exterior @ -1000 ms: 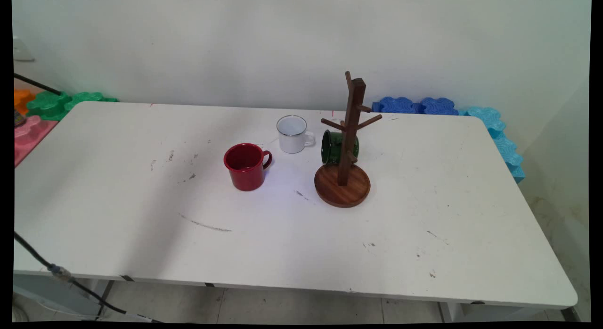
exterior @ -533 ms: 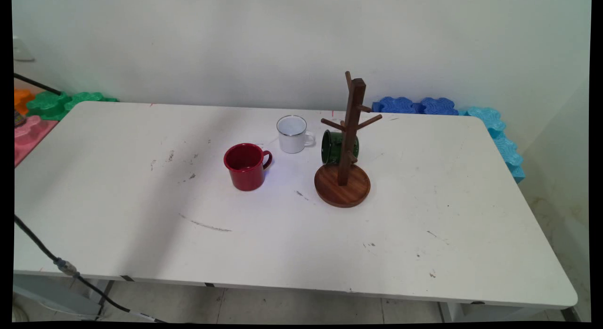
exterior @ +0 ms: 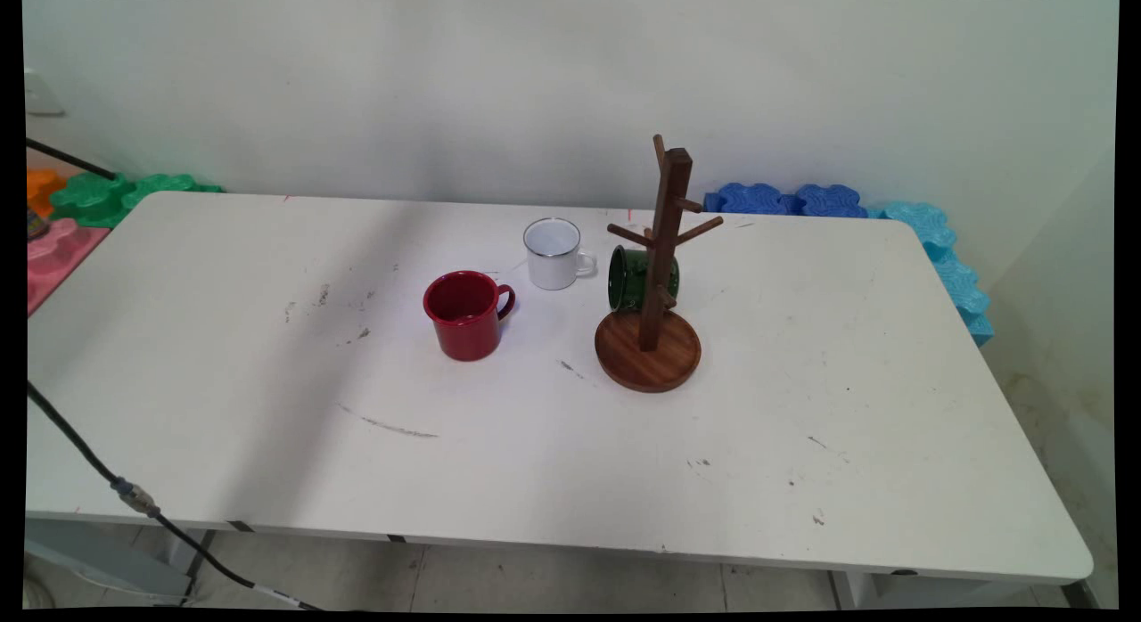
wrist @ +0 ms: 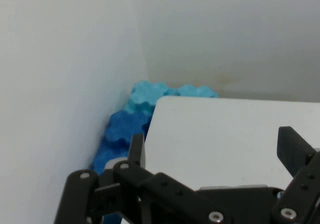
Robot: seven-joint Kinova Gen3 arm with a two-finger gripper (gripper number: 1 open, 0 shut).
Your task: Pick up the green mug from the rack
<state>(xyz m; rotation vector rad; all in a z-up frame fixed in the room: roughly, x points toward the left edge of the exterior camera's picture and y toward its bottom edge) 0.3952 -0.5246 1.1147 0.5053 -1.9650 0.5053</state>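
My gripper [wrist: 214, 145] shows only in the hand view, open, with nothing between its fingers. It looks over a bare corner of the white table [wrist: 225, 129], well above it. In the main view the gripper is out of the picture. There a red mug [exterior: 465, 315] stands upright near the table's middle. A white mug [exterior: 554, 253] stands behind it to the right. A green mug [exterior: 635, 278] hangs on its side from a low peg of the wooden mug tree [exterior: 657, 248], above the tree's round base [exterior: 648, 355].
Blue foam tiles [exterior: 784, 199] and light blue ones [exterior: 949, 257] lie behind the table's far right corner, also as blue foam tiles [wrist: 122, 129] in the hand view. Green, orange and pink tiles [exterior: 98, 199] lie at the far left. A black cable [exterior: 98, 475] hangs at the front left.
The black cable at the front left has swung slightly higher and to the right. The mugs and the mug tree have not moved.
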